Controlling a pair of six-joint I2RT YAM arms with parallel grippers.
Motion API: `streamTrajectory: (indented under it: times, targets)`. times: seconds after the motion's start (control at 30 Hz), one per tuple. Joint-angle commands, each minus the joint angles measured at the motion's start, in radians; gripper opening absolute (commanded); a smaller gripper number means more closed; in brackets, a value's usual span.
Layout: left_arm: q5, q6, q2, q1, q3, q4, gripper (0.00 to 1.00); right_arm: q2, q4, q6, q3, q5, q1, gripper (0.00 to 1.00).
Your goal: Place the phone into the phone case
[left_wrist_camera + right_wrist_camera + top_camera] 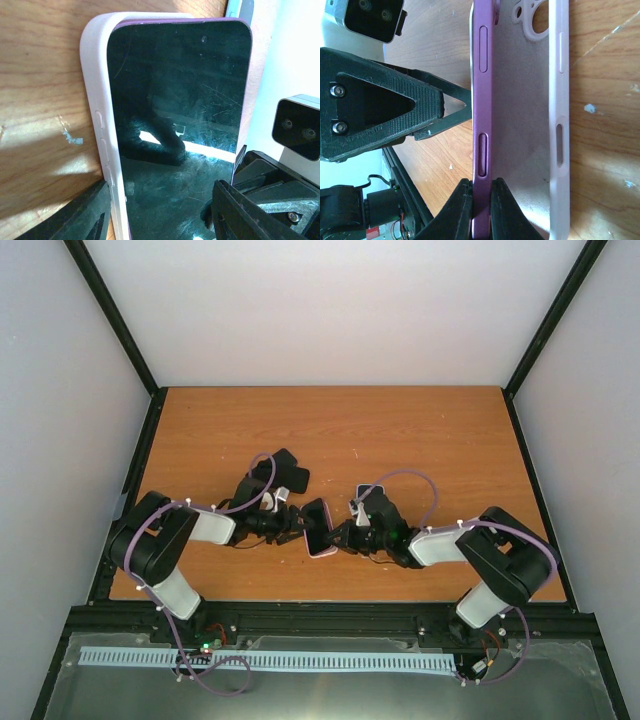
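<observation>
The seating step is under way: the purple phone with the dark glass screen (180, 125) is sitting partly in the pale pink silicone case (540, 125), both held between the two arms over the near middle of the orange wooden table (400, 430). In the left wrist view the case wall is wrapping one long side of the phone, while the purple rim is showing bare along the top and the other long side, so that side is probably not pressed home yet. The right gripper (481, 210) is pinching the phone's exposed purple edge with its fingers (460, 210) drawn tight together. The left gripper (165, 210) has one finger over the phone's screen and the other outside the case wall, at a middling spread; whether its fingers (87, 215) are actually bearing on them cannot be told. The next move is likely calling for a squeeze that drives the raised edge under the case lip, without the right fingers blocking it.
</observation>
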Motion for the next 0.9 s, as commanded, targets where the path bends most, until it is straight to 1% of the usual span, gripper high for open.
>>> streamTrajectory:
  times: [0.0,0.1,0.2,0.33,0.57,0.67,0.87]
  targets:
    - [-0.003,-0.015,-0.001,-0.033,0.007,0.064,0.55,0.05,0.001,0.051,-0.025,-0.008,0.006,0.03]
    - [-0.004,-0.02,-0.012,-0.034,-0.002,0.064,0.54,0.057,0.002,0.051,-0.025,-0.007,0.006,0.03]
    - [-0.013,-0.021,-0.03,-0.034,-0.009,0.052,0.54,0.054,-0.035,0.035,-0.021,0.006,0.006,0.05]
    - [-0.022,-0.02,-0.035,-0.034,-0.013,0.037,0.54,0.034,-0.072,0.004,-0.012,0.025,0.007,0.1]
    - [-0.056,0.003,-0.036,-0.034,0.02,-0.039,0.54,-0.043,-0.265,-0.079,0.043,0.099,0.006,0.14]
    - [-0.082,0.023,-0.046,-0.032,0.041,-0.083,0.54,-0.067,-0.351,-0.108,0.07,0.132,0.007,0.2]
    - [-0.126,0.045,-0.07,-0.018,0.047,-0.13,0.54,-0.102,-0.435,-0.151,0.104,0.177,0.006,0.34]
